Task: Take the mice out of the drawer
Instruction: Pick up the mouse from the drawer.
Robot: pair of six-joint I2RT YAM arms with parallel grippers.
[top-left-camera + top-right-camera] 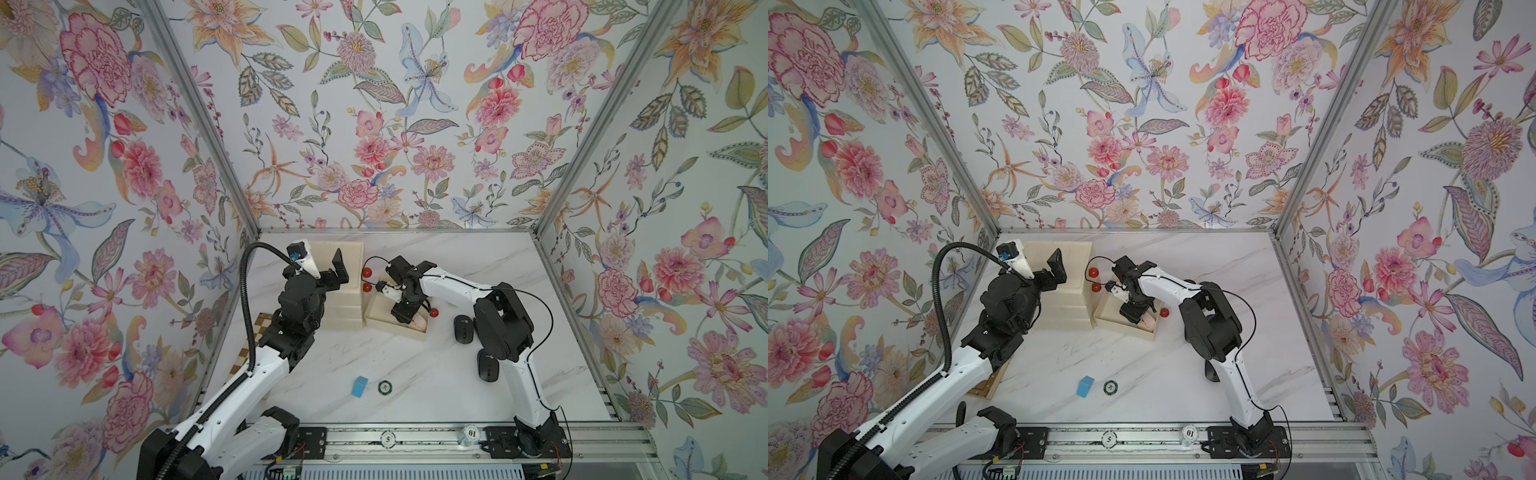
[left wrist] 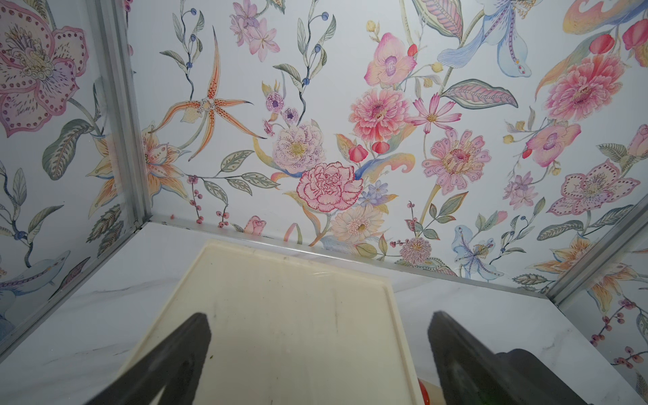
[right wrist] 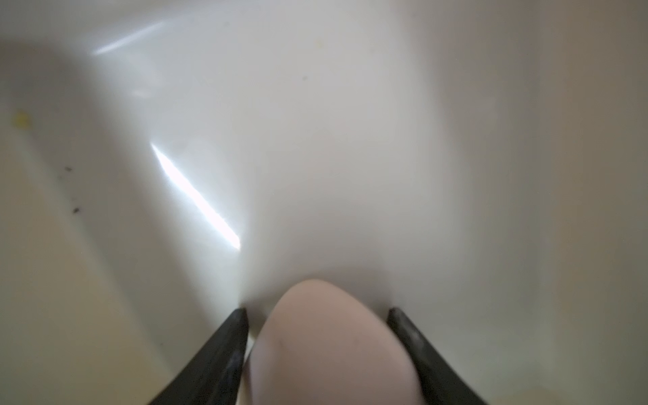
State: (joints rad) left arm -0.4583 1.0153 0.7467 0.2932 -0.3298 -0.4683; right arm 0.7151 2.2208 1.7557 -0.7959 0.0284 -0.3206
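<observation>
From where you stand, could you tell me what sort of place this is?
Probably a robot test cell rather than a home: floral wallpaper panels in aluminium framing enclose a marble-look tabletop, with a mounting rail along its front.

Marble desk (image 1: 415,365): drawer cabinet (image 1: 345,309) in the back-left corner, black mice (image 1: 463,329) right of centre, blue block (image 1: 359,386) and chip (image 1: 385,387) up front.
</observation>
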